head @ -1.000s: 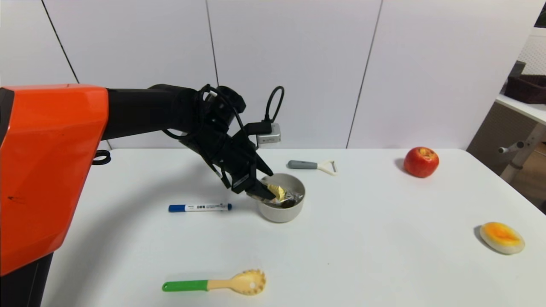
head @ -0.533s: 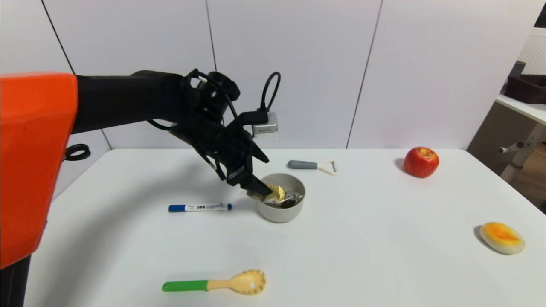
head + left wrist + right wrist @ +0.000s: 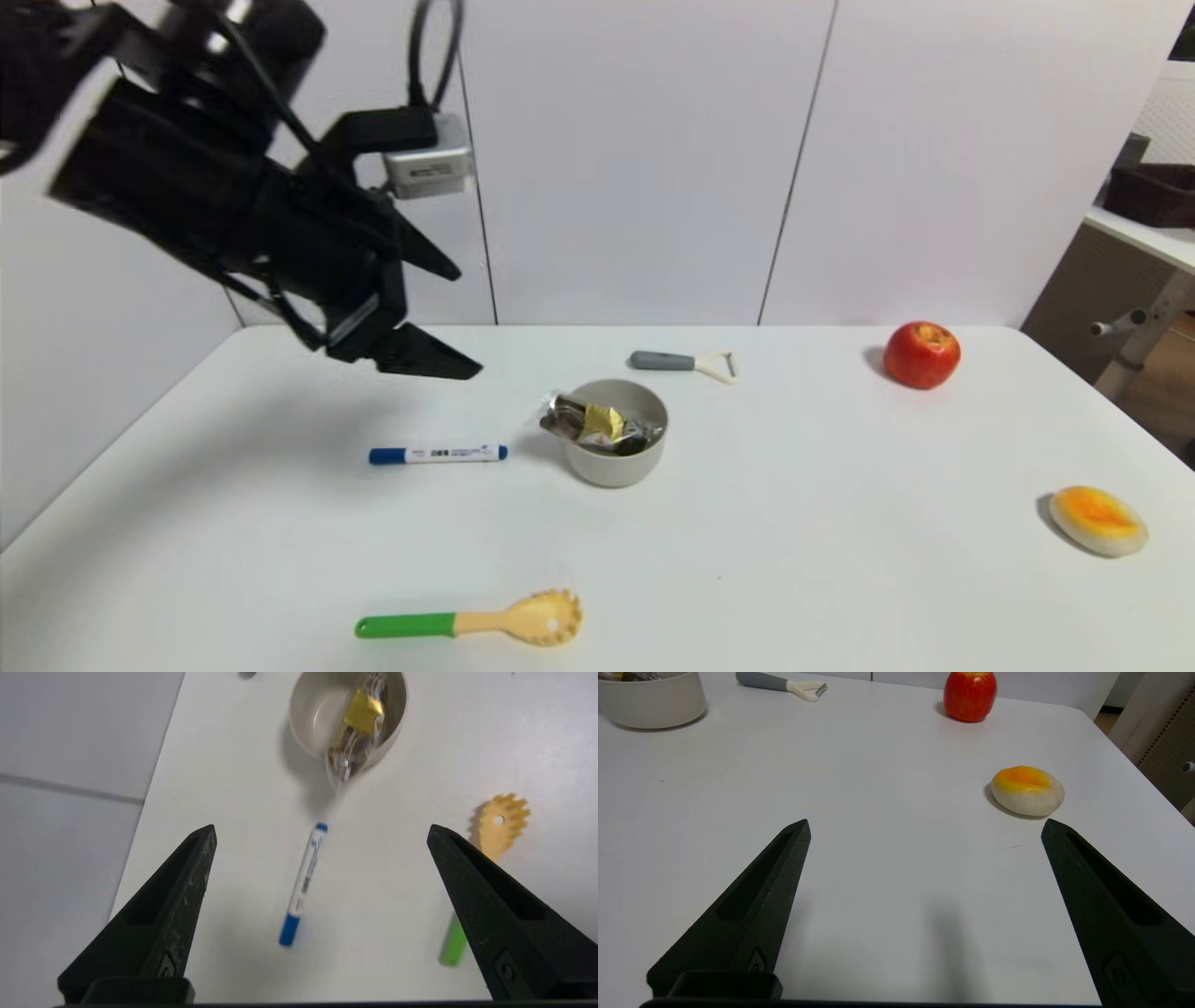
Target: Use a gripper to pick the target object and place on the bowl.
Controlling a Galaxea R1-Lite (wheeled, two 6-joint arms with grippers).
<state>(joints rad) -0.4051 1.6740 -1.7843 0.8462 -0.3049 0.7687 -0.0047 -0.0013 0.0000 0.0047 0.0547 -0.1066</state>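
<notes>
Packet [image 3: 597, 425] in bowl [image 3: 617, 462], gold label up; marker [image 3: 438, 455] print seemingly unreadable.

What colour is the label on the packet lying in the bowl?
Gold-yellow, on the packet of dark brown pieces in the bowl; clearest in the left wrist view.

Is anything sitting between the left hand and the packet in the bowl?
Nothing visible. The left hand hangs open above the table; the packet lies across the bowl, one end over the rim. The marker lies below, off that line.
</notes>
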